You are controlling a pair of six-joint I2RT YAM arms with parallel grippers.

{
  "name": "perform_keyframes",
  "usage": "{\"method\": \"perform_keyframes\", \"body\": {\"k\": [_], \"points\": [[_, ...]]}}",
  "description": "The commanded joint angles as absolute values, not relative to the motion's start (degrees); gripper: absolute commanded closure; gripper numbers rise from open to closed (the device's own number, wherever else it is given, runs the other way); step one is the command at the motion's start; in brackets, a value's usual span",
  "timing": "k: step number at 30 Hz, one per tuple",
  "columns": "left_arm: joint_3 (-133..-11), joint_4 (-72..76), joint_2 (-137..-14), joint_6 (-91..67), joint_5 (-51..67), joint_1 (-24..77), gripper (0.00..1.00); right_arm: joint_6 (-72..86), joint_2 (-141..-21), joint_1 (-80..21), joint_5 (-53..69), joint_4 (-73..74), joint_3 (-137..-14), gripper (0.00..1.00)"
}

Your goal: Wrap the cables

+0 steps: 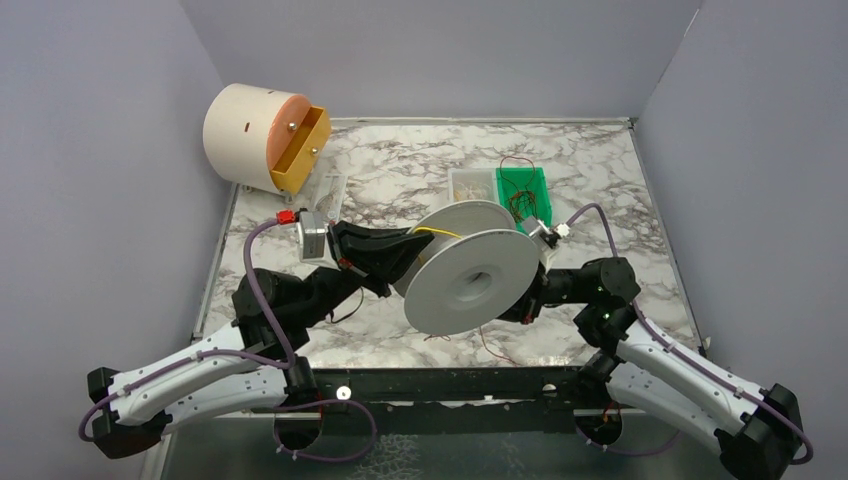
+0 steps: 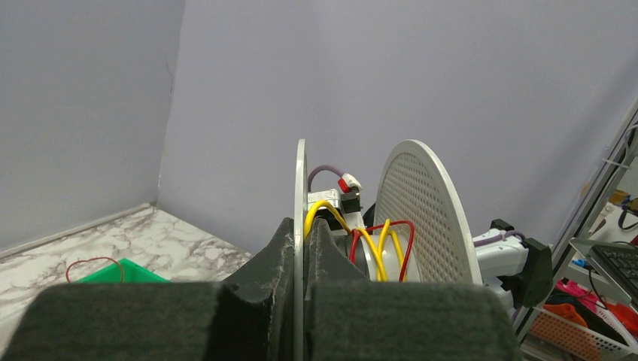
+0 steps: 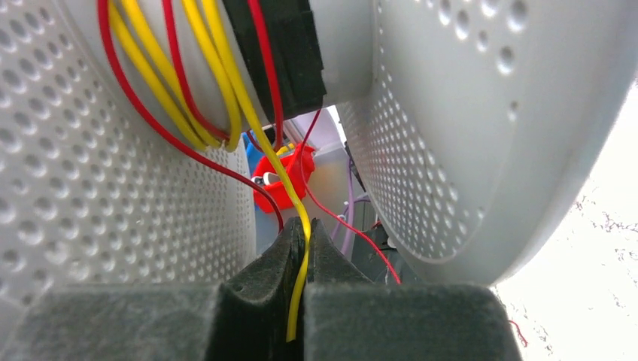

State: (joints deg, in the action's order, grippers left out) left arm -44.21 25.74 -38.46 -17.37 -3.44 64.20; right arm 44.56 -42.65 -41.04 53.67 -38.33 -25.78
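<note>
While the left gripper [image 2: 303, 235] pinches the left edge of one plate of the white spool [image 1: 470, 281] and holds it up off the table [image 1: 400, 180], the core sits free for winding, I judge. Yellow and red cables [image 3: 188, 98] loop round that core between the two plates. The right gripper [image 3: 301, 242], reaching in from the right, is pressed together on one yellow cable [image 3: 295, 197], which runs from its fingers up to the core, likely to keep it taut.

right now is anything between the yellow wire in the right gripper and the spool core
Nothing visible. The yellow wire runs straight up from the shut right gripper to the core, between the two discs; red wires lie beside it.
</note>
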Motion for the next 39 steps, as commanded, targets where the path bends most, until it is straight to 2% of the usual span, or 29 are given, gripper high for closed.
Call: {"method": "perform_keyframes", "body": {"k": [1, 11, 23, 39], "points": [[-44.42, 33.87, -38.37, -18.52, -4.70, 63.89, 1.00, 44.39, -43.23, -41.43, 51.45, -40.67, -25.53, 0.96], [-45.05, 34.45, -36.65, -18.19, -5.10, 63.86, 1.00, 40.51, -41.85, -41.48, 48.61, -34.38, -25.46, 0.76], [-45.06, 32.90, -33.17, -14.19, -8.26, 63.90, 1.00, 35.55, -36.77, -41.42, 43.73, -22.85, -25.82, 0.66], [-44.96, 20.83, -29.76, -0.48, -23.24, 63.90, 1.00, 27.57, -30.30, -41.41, 28.34, -2.05, -28.64, 0.51]]}}
